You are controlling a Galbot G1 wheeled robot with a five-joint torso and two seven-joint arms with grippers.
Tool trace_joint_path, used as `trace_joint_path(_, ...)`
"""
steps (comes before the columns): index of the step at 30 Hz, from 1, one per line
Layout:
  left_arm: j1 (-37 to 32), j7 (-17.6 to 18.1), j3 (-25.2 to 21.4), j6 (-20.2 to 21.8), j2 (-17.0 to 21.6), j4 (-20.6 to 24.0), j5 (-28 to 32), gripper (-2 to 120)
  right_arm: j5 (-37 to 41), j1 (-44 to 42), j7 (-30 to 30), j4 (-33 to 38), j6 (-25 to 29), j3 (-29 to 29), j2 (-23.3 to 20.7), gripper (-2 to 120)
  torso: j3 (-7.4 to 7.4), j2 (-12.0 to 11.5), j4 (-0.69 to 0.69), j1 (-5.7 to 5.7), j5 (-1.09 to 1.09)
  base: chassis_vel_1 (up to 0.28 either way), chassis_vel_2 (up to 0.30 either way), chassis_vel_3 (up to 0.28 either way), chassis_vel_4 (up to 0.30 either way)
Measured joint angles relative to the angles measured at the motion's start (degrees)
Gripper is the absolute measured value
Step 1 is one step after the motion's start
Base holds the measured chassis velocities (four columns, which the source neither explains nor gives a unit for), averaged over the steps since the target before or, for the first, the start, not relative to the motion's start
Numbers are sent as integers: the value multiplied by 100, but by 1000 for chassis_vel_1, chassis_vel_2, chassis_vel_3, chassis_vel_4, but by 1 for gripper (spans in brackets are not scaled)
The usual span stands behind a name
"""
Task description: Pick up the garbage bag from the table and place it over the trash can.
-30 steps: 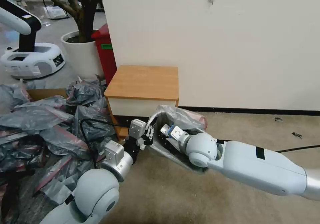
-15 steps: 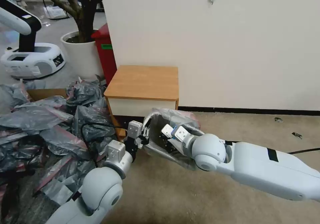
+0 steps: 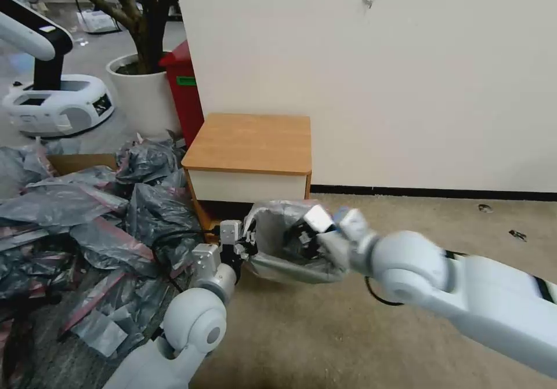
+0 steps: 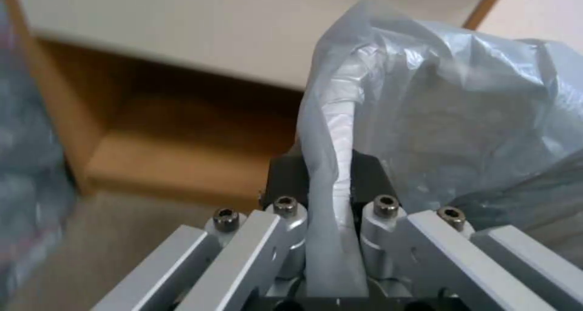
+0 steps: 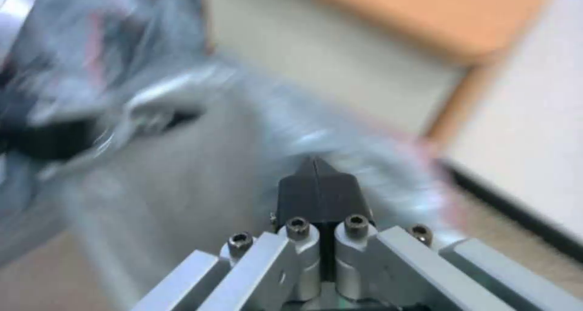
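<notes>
Left gripper [image 4: 328, 183] pinches the thin translucent grey garbage bag [image 3: 278, 244]; right gripper [image 5: 317, 183], fingers together, beside it, near the wooden cabinet [image 3: 249, 145].

No text, brand, number or sign can be read anywhere in these views. The tall red bin [image 3: 181, 90] in the upper left of the head view carries a small green label [image 3: 186, 80] on its front, but whatever is printed on it is too small to make out.
</notes>
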State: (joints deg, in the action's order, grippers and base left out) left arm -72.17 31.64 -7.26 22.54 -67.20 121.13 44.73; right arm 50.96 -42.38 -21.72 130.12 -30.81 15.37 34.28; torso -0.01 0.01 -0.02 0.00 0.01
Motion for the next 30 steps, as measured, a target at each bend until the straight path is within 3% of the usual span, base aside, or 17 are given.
trace_joint_path(4,-371,263,-50,-99,-95,62,258,6,-754,-2002,7,222,181,-2056,805,0,0,-1,3,0,1,0,0,0,0)
trace_joint_path(5,-371,263,-50,-99,-95,62,258,6,-754,-2002,7,222,181,-2056,805,0,0,-1,3,0,1,0,0,0,0)
trace_joint_path(7,-703,342,-68,-124,-121,202,276,6,-1336,-3028,116,364,248,-2968,1466,2,0,0,2,0,1,0,0,0,0)
trace_joint_path(8,-703,342,-68,-124,-121,202,276,6,-1336,-3028,116,364,248,-2968,1466,2,0,0,2,0,1,0,0,0,0)
trace_joint_path(10,-1104,360,-71,-199,-160,348,246,6,-2191,-3973,333,445,570,-3633,2106,14,-1,0,0,0,0,0,0,0,0)
trace_joint_path(11,-1104,360,-71,-199,-160,348,246,6,-2191,-3973,333,445,570,-3633,2106,14,-1,0,0,0,0,0,0,0,0)
trace_joint_path(15,-1555,299,-3,-385,-185,432,27,6,-3401,-4811,502,469,1324,-4012,2956,30,0,0,3,0,-2,0,0,0,0)
trace_joint_path(16,-1555,299,-3,-385,-185,432,27,6,-3401,-4811,502,469,1324,-4012,2956,30,0,0,3,0,-2,0,0,0,0)
trace_joint_path(20,-1769,134,130,-482,-147,441,-381,6,-3891,-5195,517,460,1760,-4113,3622,48,0,0,1,0,-2,0,0,0,0)
trace_joint_path(30,-1918,-228,195,-528,-135,169,-770,6,-3887,-5268,510,402,1897,-4100,3687,82,0,0,2,0,-1,0,0,0,0)
